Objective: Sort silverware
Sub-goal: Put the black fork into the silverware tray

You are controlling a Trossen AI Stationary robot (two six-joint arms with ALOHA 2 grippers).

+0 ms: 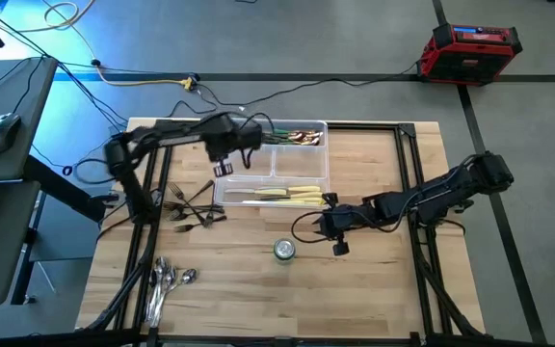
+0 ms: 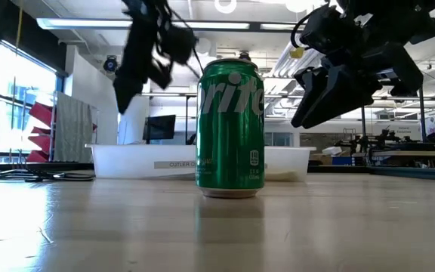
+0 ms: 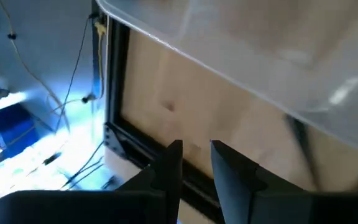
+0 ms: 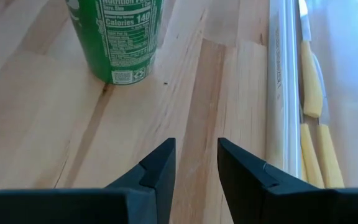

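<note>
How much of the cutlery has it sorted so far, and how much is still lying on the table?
Partly done. The clear tray already holds cream-handled knives in its near section and green-handled pieces in the far one. Nothing is in hand: the left gripper hovers at the tray's edge with jaws open and empty, and so is the right gripper beside the green can. Dark forks and silver spoons remain.

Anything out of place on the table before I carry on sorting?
Yes: a green soda can stands upright on the table in front of the clear tray, beside the right gripper. It is not silverware.
</note>
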